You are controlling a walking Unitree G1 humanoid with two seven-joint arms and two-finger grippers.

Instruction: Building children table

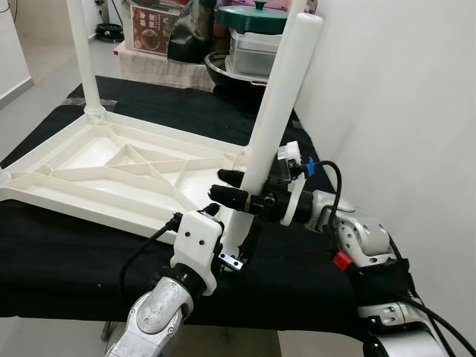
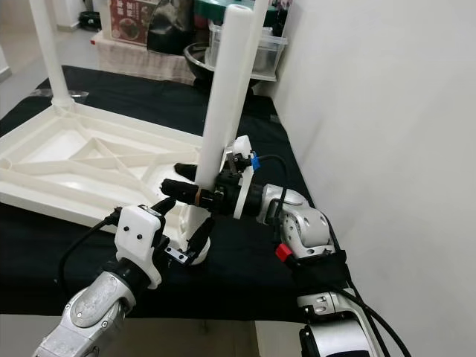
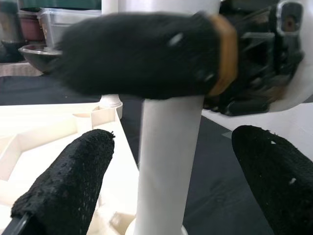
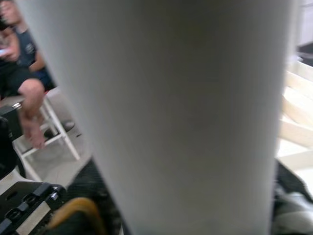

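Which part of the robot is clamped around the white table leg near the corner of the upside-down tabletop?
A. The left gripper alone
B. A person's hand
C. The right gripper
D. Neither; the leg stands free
C. The right gripper has its black fingers closed around the white table leg, which stands at the corner of the upside-down tabletop, while the left gripper sits open low by the leg's base.

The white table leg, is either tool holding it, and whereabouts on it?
The right tool is clamped on the table leg low down. The left tool straddles its base, open, not gripping.
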